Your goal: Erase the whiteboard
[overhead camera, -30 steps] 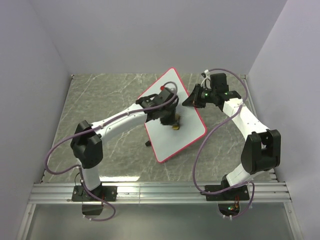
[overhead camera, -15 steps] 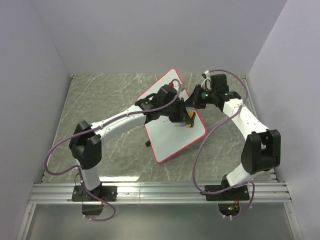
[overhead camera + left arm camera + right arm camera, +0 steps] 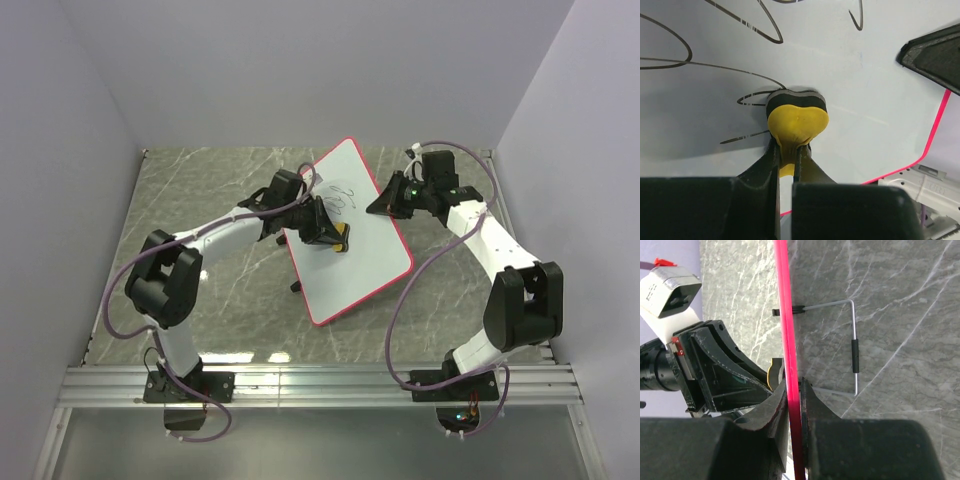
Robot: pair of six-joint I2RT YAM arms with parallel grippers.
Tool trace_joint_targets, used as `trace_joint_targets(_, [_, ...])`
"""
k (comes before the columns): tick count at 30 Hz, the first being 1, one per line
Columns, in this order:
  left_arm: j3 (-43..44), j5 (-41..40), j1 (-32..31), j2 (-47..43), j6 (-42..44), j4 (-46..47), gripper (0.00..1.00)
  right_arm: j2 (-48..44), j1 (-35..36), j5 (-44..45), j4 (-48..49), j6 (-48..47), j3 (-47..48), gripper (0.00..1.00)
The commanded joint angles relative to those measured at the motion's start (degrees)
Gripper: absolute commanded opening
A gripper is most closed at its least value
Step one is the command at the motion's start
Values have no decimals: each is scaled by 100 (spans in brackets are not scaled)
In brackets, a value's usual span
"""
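Observation:
The whiteboard [image 3: 368, 262], white with a red-pink frame, stands tilted on the table and bears black scribbles [image 3: 340, 197] on its upper half. My left gripper [image 3: 333, 238] is shut on a small yellow eraser [image 3: 342, 240]. In the left wrist view the eraser [image 3: 797, 122] has its dark felt side pressed to the whiteboard [image 3: 865, 75] next to thin black lines, with my left gripper [image 3: 789, 150] pinching its back. My right gripper [image 3: 380, 203] is shut on the board's right edge. The right wrist view shows the red frame [image 3: 786, 330] clamped in my right gripper [image 3: 794, 390].
A wire stand [image 3: 855, 350] props the board from behind on the grey marble table [image 3: 200, 200]. Two small black feet show at the board's left. Walls close in on three sides, and an aluminium rail [image 3: 320, 385] runs along the near edge.
My left gripper swept the eraser right toward the board's right edge, then back left to the middle. The left arm swung left, uncovering the scribbles. The right gripper stayed on the edge.

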Motion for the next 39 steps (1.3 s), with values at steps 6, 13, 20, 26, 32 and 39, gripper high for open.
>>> trace_joint_targets(6, [-419,-1780,317,1203,671,-1202,0,-384,286,174,-506,181,-159,0])
trace_joint_targets(13, [-771,-2098,634,1133,874,-1264,0,-420,286,192,-453,243,-212,0])
trace_joint_targets(20, [-227,-1843,538,949,848,-1545,0,-437,295,227,-532,164,-203,0])
trace_joint_targets(26, [1380,-1756,203,983,883,-2397,0,-437,312,210,-444,172,-361,0])
trace_joint_targets(32, [2953,-1457,-192,1440,804,-3030,0,-376,339,253,-461,146,-335,0])
trace_joint_targets(39, [3254,-956,-798,1572,646,-3136,0,-262,339,271,-444,137,-282,0])
